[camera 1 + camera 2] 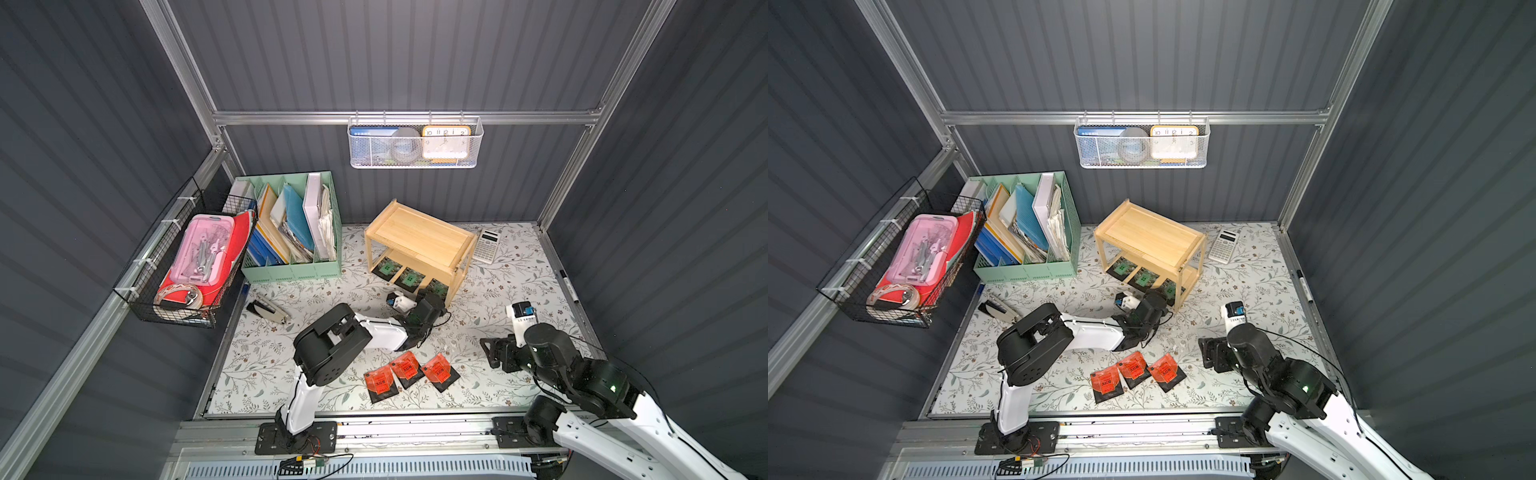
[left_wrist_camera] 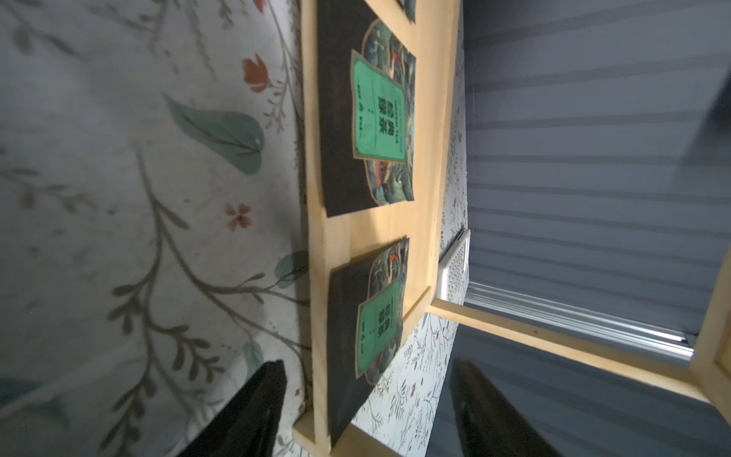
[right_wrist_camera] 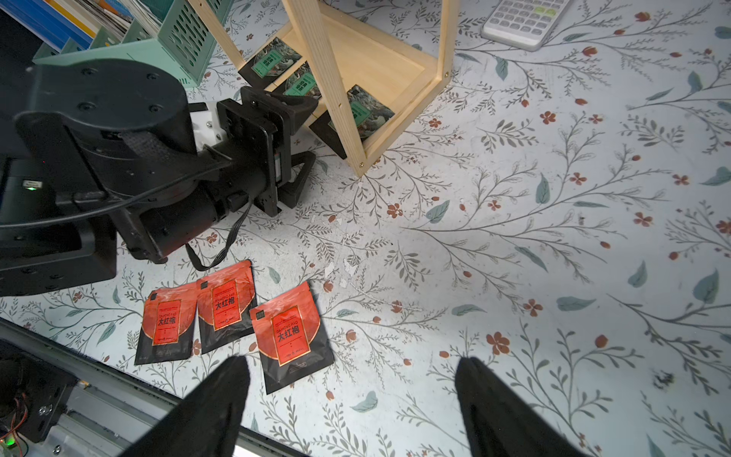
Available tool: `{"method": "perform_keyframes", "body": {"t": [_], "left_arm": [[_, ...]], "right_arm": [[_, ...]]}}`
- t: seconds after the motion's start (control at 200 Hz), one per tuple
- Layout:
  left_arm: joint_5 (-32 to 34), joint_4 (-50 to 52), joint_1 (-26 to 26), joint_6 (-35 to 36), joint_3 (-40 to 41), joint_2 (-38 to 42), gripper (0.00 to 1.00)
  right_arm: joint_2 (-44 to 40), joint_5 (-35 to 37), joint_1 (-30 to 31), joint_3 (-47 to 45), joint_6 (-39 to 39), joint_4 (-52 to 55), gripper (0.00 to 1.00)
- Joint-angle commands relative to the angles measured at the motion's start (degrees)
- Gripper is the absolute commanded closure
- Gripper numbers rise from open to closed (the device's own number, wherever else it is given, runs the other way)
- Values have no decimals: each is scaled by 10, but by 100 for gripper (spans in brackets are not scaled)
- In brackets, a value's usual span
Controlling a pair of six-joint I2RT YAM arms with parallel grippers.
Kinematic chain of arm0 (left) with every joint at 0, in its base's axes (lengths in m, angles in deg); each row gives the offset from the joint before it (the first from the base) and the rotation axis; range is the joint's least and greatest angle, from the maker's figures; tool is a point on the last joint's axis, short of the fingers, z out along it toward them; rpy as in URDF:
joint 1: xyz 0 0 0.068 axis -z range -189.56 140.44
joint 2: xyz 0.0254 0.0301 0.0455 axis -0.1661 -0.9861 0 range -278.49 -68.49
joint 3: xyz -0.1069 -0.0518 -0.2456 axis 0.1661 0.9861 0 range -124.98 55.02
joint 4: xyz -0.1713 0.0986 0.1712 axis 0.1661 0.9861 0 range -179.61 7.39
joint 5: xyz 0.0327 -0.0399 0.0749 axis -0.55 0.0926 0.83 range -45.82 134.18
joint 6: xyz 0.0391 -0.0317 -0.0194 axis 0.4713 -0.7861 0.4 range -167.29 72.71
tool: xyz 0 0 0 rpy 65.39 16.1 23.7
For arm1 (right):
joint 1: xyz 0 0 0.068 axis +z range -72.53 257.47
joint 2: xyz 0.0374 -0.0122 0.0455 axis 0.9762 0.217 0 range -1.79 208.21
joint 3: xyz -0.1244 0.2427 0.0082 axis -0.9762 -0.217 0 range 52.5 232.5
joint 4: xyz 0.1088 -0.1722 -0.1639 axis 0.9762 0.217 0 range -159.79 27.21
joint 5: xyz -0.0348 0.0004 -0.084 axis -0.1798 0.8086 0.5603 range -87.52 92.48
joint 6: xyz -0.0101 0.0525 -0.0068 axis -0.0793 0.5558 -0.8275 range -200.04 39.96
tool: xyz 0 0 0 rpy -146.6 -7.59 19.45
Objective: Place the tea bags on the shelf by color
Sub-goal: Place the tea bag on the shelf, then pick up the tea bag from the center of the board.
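Left gripper (image 2: 368,368) wide, empty. Green tea bag (image 2: 356,316) just ahead on shelf (image 2: 336,229), sticking over edge. Bump when backing out: bag may slide off. Right gripper (image 3: 354,362) wide, empty; red tea bags (image 3: 290,332) near.

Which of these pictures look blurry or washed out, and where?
Left wrist view: the floral mat close by is soft and smeared, the green tea bags on the shelf sharper. Right wrist view: evenly lit, the red tea bags crisp enough to read. Both top views: sharp, with glare on the front metal rail.
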Motion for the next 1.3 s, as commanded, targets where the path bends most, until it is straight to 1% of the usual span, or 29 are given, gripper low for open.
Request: {"method": "perform_keyframes", "body": {"t": [0.0,0.18,0.275,0.465,0.485,0.5,0.535,0.6,0.745,0.79,0.8,0.82,0.89,1.005,1.156,1.296], "left_arm": [[16,101,1,17,-17,47,21],[24,203,1,33,-14,106,12],[17,244,1,39,-4,138,10],[-11,330,1,74,11,205,1],[-12,340,1,75,14,212,0],[-17,345,1,91,17,219,0],[-27,353,1,101,24,231,0],[-30,377,1,105,35,257,0],[-60,388,1,128,67,304,0],[-89,385,1,142,74,313,0],[-96,386,1,146,75,315,0],[-105,388,1,148,77,317,0],[-127,390,1,164,84,327,0],[-174,365,1,185,102,332,0],[-235,307,1,201,136,335,0],[-258,289,1,201,158,343,0]], "right_arm": [[-4,5,-2,15,-2,9,13],[9,-17,-2,15,-2,4,12],[28,-43,-2,18,1,-1,11],[87,-136,-2,20,12,-29,10],[94,-147,-2,21,14,-31,10],[99,-155,-2,20,15,-35,10],[110,-176,-2,19,17,-40,11],[127,-212,-2,13,23,-50,11],[149,-273,-2,-9,45,-78,13],[153,-278,-2,-18,58,-87,13],[153,-294,-2,-20,62,-88,13],[155,-302,-2,-22,69,-89,13],[157,-307,-2,-33,99,-94,14],[161,-298,-2,-58,148,-111,15],[183,-299,-2,-74,196,-129,25],[222,-306,-2,-88,228,-138,32]]}}
